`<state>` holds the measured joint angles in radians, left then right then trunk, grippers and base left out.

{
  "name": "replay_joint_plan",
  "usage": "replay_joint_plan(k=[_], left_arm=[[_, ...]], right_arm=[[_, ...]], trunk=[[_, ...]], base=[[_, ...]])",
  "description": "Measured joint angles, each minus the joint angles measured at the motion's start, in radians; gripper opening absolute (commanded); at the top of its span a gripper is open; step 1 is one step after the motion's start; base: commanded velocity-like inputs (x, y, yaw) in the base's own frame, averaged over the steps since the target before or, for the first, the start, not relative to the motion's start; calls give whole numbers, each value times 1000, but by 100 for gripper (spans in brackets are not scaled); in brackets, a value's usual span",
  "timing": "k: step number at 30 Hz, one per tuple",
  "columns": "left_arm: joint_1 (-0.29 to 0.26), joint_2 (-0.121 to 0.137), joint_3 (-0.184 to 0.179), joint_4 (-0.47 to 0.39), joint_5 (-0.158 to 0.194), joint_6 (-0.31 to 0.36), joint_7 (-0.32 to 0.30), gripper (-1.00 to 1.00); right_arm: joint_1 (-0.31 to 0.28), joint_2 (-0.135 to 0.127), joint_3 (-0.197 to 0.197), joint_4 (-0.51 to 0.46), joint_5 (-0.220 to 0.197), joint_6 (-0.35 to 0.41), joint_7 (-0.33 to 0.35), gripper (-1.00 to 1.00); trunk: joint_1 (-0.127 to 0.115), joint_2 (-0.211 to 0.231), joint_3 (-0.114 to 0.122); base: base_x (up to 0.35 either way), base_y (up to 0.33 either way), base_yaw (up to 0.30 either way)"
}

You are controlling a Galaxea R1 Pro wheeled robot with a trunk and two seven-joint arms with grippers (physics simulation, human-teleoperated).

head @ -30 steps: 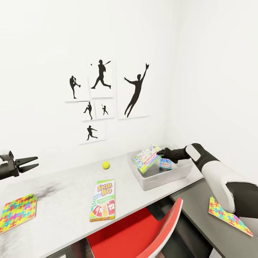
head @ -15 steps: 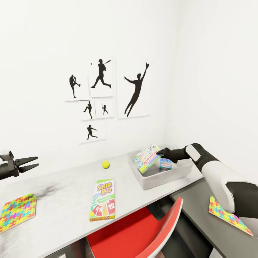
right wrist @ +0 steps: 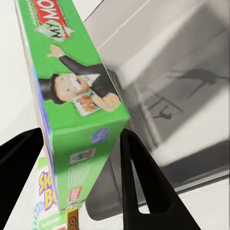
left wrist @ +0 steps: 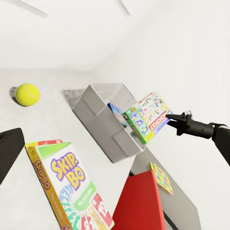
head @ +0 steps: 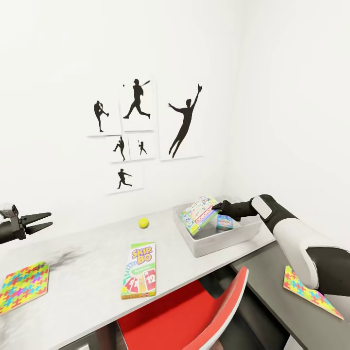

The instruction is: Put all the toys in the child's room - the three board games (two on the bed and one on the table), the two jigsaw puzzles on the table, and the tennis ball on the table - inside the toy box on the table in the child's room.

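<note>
The grey toy box [head: 204,245] stands at the table's right end. My right gripper [head: 218,207] is shut on a green Monopoly board game [head: 198,214], holding it tilted over the box's near-left rim; the fingers [right wrist: 136,177] flank its green edge [right wrist: 81,110]. A small blue game box [head: 224,222] lies inside the toy box. The tennis ball [head: 143,223] rests near the wall. A Skip-Bo game [head: 140,276] lies flat mid-table. One jigsaw puzzle [head: 22,287] lies at the far left, another [head: 311,297] on the darker surface at right. My left gripper [head: 41,221] hovers open above the table's left part.
A red chair [head: 194,316] is tucked under the table's front edge below the Skip-Bo game. White walls meet in a corner behind the toy box, with baseball silhouette pictures [head: 141,131] above the table. A darker tabletop [head: 272,287] adjoins at right.
Almost nothing: the view and my left gripper have drifted slightly. The right gripper still holds the Monopoly game in the same place over the toy box.
</note>
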<state>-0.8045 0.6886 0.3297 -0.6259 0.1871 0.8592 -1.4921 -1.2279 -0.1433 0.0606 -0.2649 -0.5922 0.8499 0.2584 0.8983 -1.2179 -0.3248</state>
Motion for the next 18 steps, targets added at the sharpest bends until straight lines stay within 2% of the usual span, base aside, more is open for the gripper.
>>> replay_joint_plan(k=[2,18], left_arm=[[0,0,0,0,0,0,0,100],[0,0,0,0,0,0,0,100]], right_arm=[[0,0,0,0,-1,0,0,-100],[0,0,0,0,-1,0,0,-100]], trunk=[[8,-14,-6],[8,-14,-6]], base=[[0,0,0],[0,0,0]])
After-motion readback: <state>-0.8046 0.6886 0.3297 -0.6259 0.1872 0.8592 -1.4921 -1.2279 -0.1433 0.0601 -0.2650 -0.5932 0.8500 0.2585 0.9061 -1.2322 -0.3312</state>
